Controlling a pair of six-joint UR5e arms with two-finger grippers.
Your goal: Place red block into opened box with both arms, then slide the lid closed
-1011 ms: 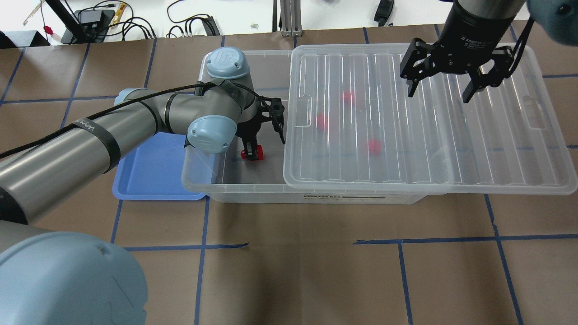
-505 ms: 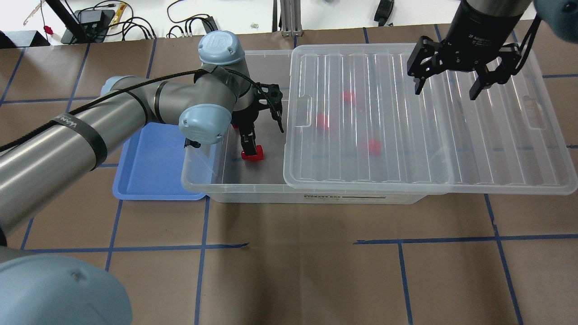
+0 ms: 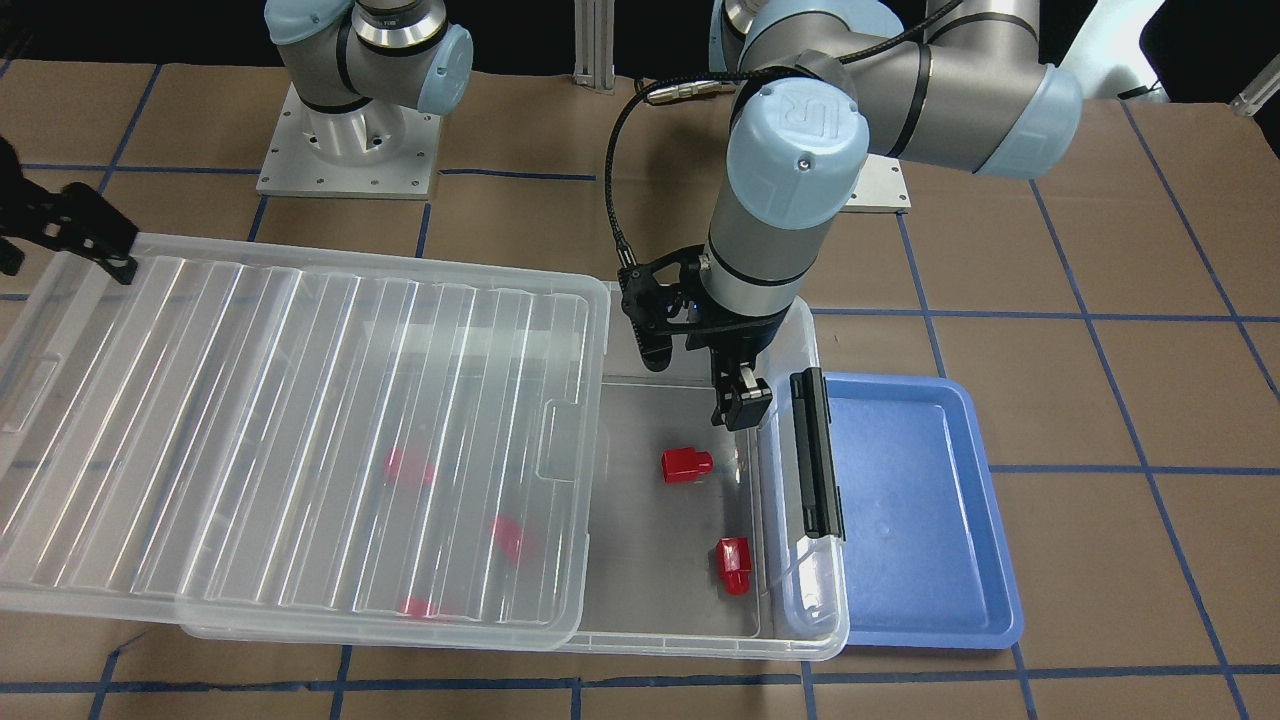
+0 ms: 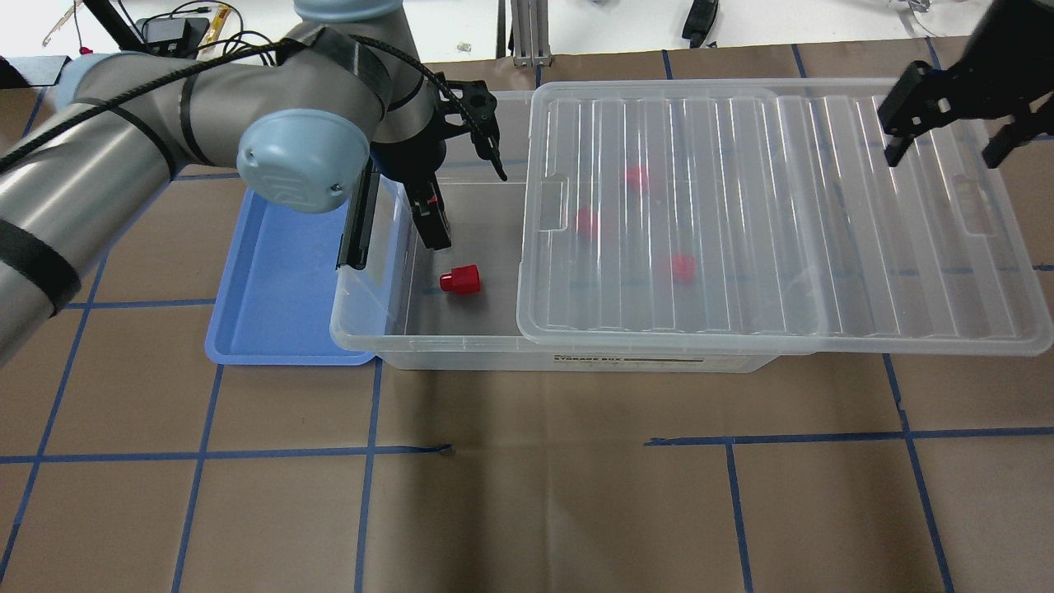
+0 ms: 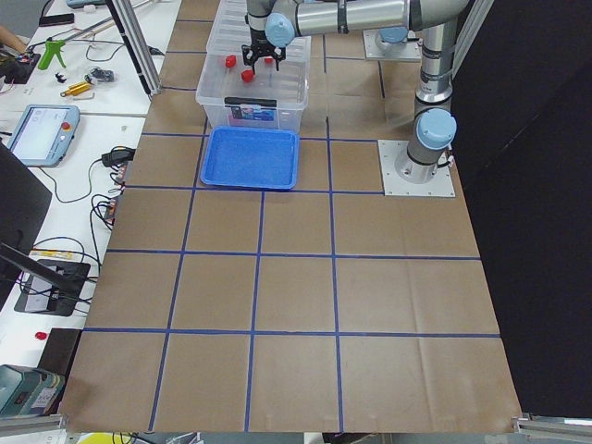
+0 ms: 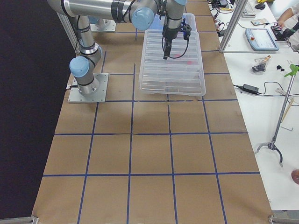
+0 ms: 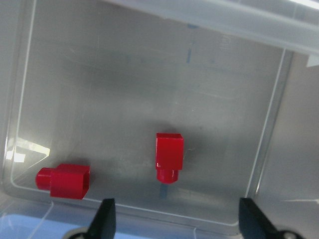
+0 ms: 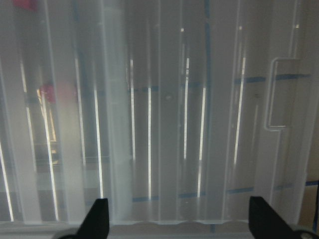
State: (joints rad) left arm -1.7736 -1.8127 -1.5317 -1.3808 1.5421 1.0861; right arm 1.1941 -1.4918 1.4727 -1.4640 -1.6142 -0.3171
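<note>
Front view: the left gripper point(image 3: 695, 375) hangs over the open left end of the box point(image 3: 800, 632), jaws spread and empty. The block point(image 3: 685, 465) lies on the box floor just below it. A second block point(image 3: 735, 563) lies farther from the robot, near the clip bar point(image 3: 815, 450). Three more blocks point(image 3: 408, 467) show blurred through the lid point(image 3: 300, 420), which covers the box's right part and overhangs its right end. The tray point(image 3: 920, 520) sits just left of the box.
Overhead: the left arm hides the second block. The right gripper point(image 4: 943, 152), only partly seen from the front, shows here with jaws spread, empty, over the lid's right end.
Block axis: along the box, left to right, with the nub pointing left toward the clip bar.
Second block axis: across the box, nub pointing away from the robot.
Left wrist: both blocks lie at right angles to each other, beyond the spread fingertips point(image 7: 104, 224).
Right wrist: lid ribs, one recessed tab and a red blur through the plastic, with the fingertips wide apart.
Side views: too small to judge the jaws.
</note>
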